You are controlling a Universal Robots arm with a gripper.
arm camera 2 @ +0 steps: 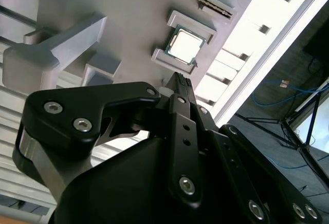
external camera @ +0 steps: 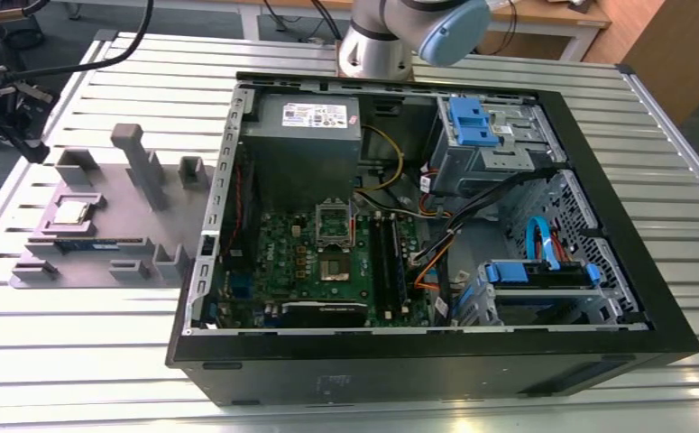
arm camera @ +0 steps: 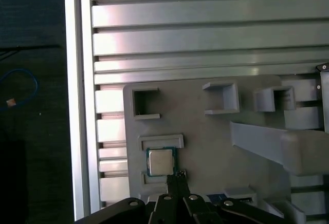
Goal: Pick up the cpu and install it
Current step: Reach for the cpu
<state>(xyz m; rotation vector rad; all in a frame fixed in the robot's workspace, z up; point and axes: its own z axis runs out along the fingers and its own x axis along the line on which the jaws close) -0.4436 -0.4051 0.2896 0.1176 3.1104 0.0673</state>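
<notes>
On the slatted bench [external camera: 85, 361], toward the exterior view's left, lies a grey holder tray [external camera: 133, 221] with several pockets. The cpu [external camera: 75, 213] sits flat in a shallow square pocket of this tray, metal top up. A dark memory stick [external camera: 99, 244] lies in a long slot on the near side of it.

At the exterior view's right stands the open computer case [external camera: 446, 365]. It contains the green motherboard [external camera: 313, 271] with its metal-framed socket [external camera: 335, 221], and the grey power supply [external camera: 305, 135] at the far side.

In both wrist views the pincer [arm camera: 176, 175] is seen with its black fingers pressed together and nothing between them. Its tip looks close to one edge of the cpu [arm camera: 161, 161], but is well above it and does not touch it.

The cpu is square, so it has no long axis. Its edges run parallel to the pocket walls.
</notes>
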